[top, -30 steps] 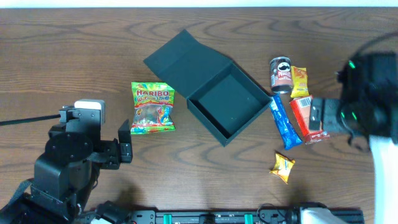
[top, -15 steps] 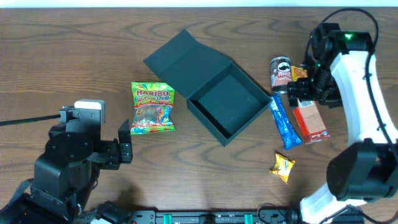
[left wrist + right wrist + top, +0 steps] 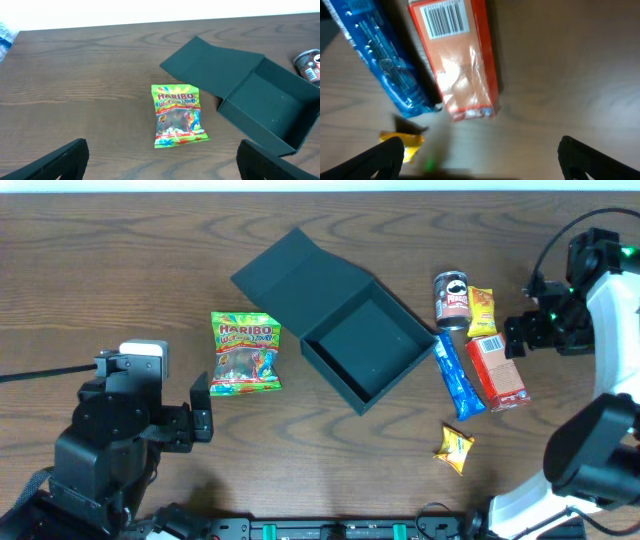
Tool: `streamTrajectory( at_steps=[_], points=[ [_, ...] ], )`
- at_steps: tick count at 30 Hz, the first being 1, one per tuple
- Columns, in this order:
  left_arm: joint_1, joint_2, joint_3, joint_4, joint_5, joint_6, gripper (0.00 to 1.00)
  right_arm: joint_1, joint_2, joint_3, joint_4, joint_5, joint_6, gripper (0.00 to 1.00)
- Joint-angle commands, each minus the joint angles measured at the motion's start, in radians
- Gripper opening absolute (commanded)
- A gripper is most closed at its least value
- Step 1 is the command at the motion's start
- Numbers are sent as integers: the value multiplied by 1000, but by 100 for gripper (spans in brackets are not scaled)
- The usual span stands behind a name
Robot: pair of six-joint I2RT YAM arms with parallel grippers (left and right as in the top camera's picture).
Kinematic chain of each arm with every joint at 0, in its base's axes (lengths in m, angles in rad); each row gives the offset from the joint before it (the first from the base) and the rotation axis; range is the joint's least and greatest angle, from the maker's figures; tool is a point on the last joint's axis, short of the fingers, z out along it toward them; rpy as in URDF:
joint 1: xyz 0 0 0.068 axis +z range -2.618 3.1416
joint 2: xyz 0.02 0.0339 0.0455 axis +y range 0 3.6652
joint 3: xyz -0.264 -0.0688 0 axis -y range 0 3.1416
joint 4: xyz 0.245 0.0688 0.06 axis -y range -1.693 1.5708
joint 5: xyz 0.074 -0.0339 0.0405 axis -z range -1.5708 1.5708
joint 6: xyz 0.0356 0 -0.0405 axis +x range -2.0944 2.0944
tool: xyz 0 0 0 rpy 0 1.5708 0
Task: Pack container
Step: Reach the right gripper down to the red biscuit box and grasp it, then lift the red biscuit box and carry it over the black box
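Hovering by the orange carton (image 3: 457, 55) and blue packet (image 3: 380, 60), right gripper (image 3: 482, 157) gapes wide, holding nothing.

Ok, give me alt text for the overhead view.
An open, empty dark teal-black square cardboard box sits at centre, a green Haribo gummy bag on its left. On its right lie a small Pringles can, yellow snack packet, blue wrapper, orange-red carton and orange-yellow packet; the right claw hangs open by the carton.

blurry orange carton (image 3: 462, 60) and blue wrapper (image 3: 382, 60); can (image 3: 310, 64) and container (image 3: 272, 107) cut by left wrist view's right edge
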Motion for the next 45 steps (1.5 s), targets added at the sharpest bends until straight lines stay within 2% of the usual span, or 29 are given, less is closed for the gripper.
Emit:
streamTrajectory(
  at_steps=[1, 7, 13, 24, 34, 43, 45],
  points=[
    [6, 0, 13, -1, -18, 18, 95, 37, 27, -84, 85, -12, -185, 99],
    [6, 0, 13, -1, -18, 18, 95, 95, 29, -298, 317, -17, -278, 99],
    [6, 0, 13, -1, -18, 18, 95, 129, 29, -365, 406, 55, -288, 99],
    [6, 0, 13, -1, -18, 18, 95, 122, 86, -373, 448, 55, -286, 99],
    [6, 0, 13, -1, -18, 18, 95, 105, 91, -380, 475, 47, -187, 96],
    [6, 0, 13, -1, -18, 18, 95, 93, 91, -425, 524, 48, -179, 63],
    [6, 0, 13, -1, -18, 18, 95, 92, 91, -425, 526, 48, -179, 60]
  ],
)
